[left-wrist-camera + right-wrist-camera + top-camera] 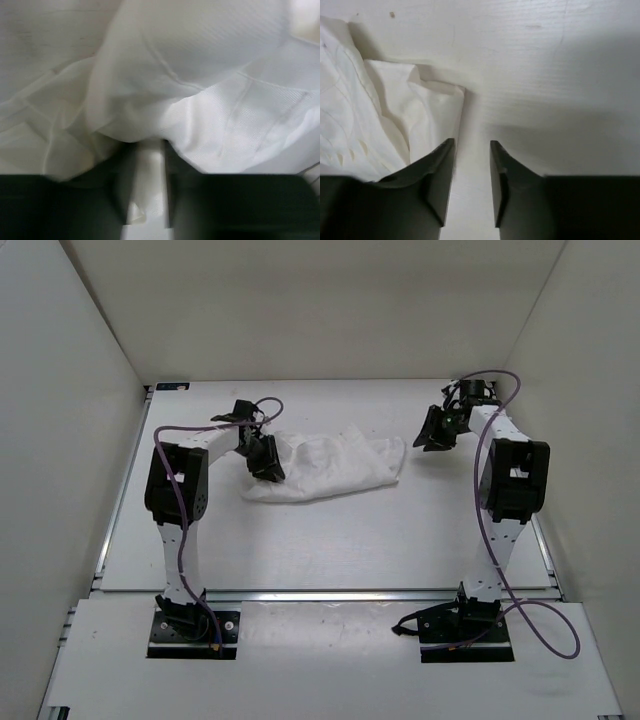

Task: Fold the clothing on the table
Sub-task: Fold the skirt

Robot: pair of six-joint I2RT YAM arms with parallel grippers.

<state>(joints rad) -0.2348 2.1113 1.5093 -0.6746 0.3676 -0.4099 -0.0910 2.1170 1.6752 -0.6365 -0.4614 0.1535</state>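
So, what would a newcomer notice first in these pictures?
The crumpled white garment lies on the far half of the white table. The left tool sits on its left end, with fabric between its fingers. The right tool stands open just beside the right end, holding nothing.

This looks like a robot test cell in a laboratory. Plain white panels [330, 300] close the table [330, 540] on three sides. The left arm [178, 490] and the right arm [512, 480] stand on black base plates [195, 632], with loose purple cables [545, 630] and a metal rail [115, 510].
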